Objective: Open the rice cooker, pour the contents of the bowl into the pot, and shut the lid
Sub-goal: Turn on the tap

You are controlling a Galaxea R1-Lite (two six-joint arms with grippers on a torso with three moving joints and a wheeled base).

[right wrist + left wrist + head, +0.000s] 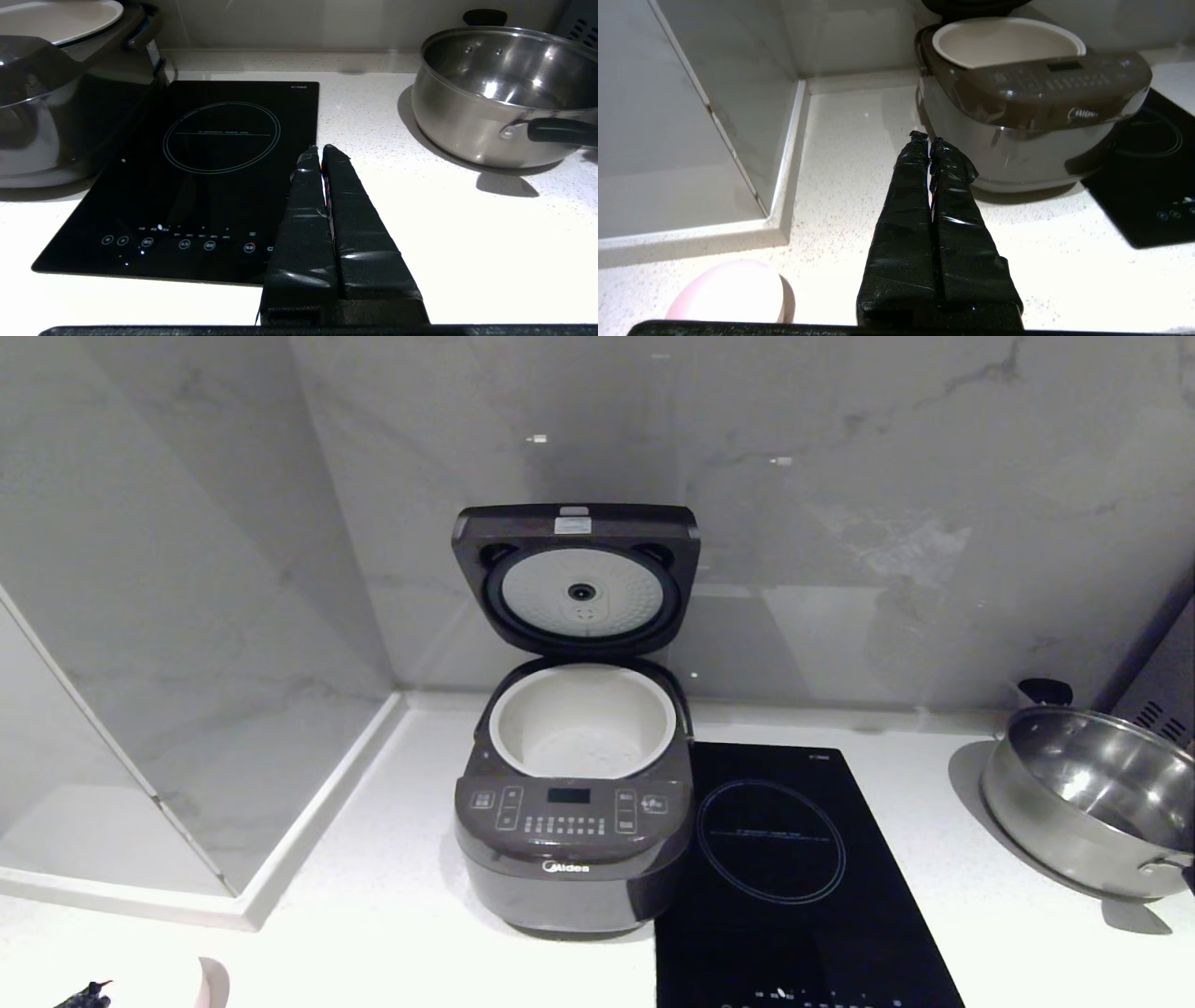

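- The bowl [726,291] sits at the table's near edge, left of the open rice cooker [574,821]; likely light, smooth and slippery, so pinch its rim.
- Left hand [930,140] is closed and empty above the table; right hand [321,150] likewise.

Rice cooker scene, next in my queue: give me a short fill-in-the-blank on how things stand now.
1. The rice cooker has its lid standing ____.
2. The black hob lies on the counter to the robot's ____ of the cooker.
3. The left pincer is shut and holds ____.
4. The pink bowl rests on the ____.

Missing words: open; right; nothing; counter
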